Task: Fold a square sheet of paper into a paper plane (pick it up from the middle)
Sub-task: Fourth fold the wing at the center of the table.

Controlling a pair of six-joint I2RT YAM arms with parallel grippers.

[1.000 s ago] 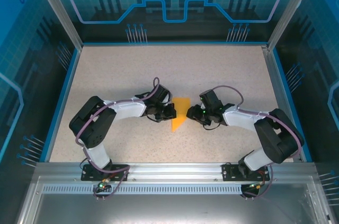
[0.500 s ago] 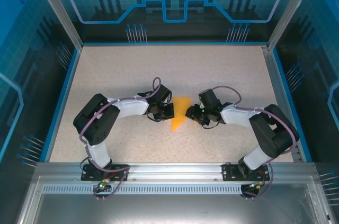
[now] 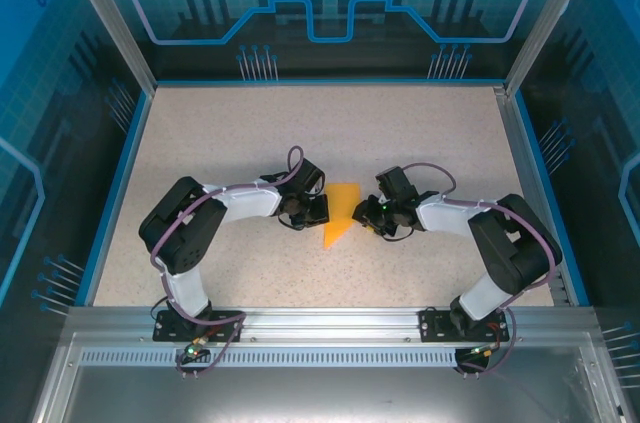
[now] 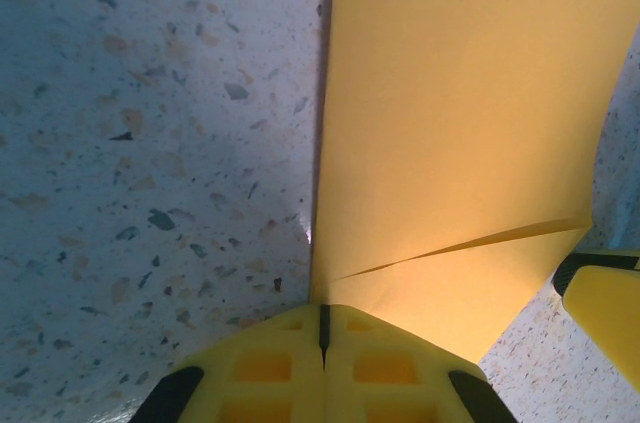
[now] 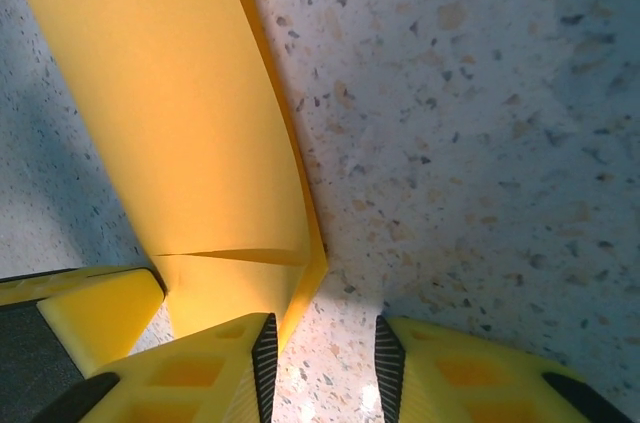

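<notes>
The orange-yellow square sheet of paper lies mid-table, folded into a tapering shape with its point toward the near edge. My left gripper is at its left edge. In the left wrist view the yellow fingers are pressed together, and the paper's raised edge runs straight into their seam. My right gripper is at the paper's right side with its jaws apart. In the right wrist view bare table shows between them, and the paper's folded edge lies just beside the left finger.
Speckled beige table with a blue rim and glass walls all round. An aluminium rail runs along the near edge by the arm bases. The other gripper's finger shows at the frame edge in each wrist view.
The right gripper has crept left toward the paper and its jaws have narrowed. The left gripper stays shut at the paper's left edge.
</notes>
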